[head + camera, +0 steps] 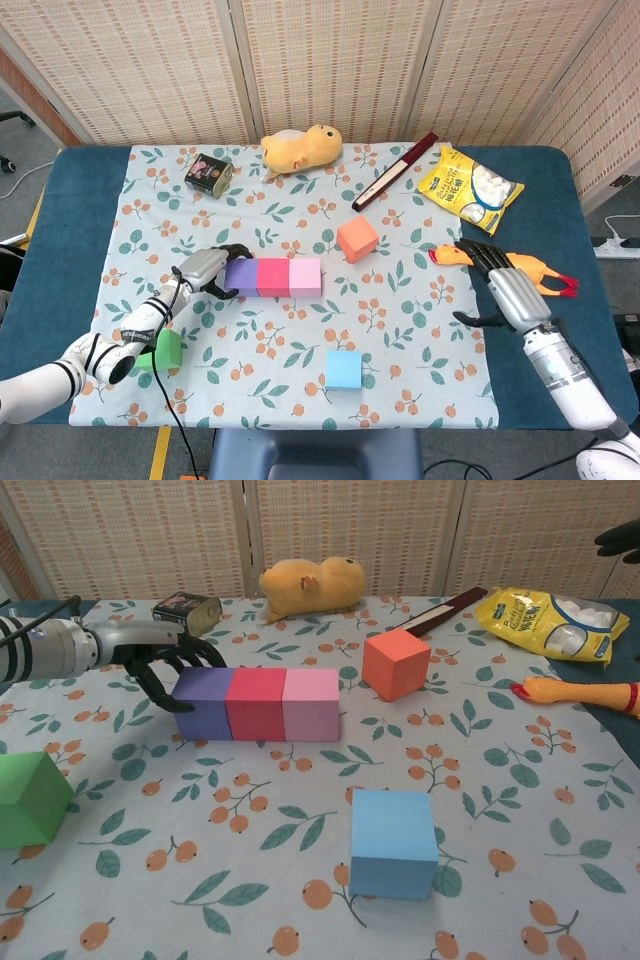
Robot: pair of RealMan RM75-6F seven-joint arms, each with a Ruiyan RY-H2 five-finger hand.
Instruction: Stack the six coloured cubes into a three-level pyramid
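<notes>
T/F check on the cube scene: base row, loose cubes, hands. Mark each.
1. The purple cube, red cube and pink cube sit in one touching row. True.
2. The orange cube is stacked on that row. False: it stands on the cloth, apart.
3. The left hand is at the purple cube's end. True.
4. The right hand holds the blue cube. False: it holds nothing.
5. The green cube touches the row. False: it lies apart.
</notes>
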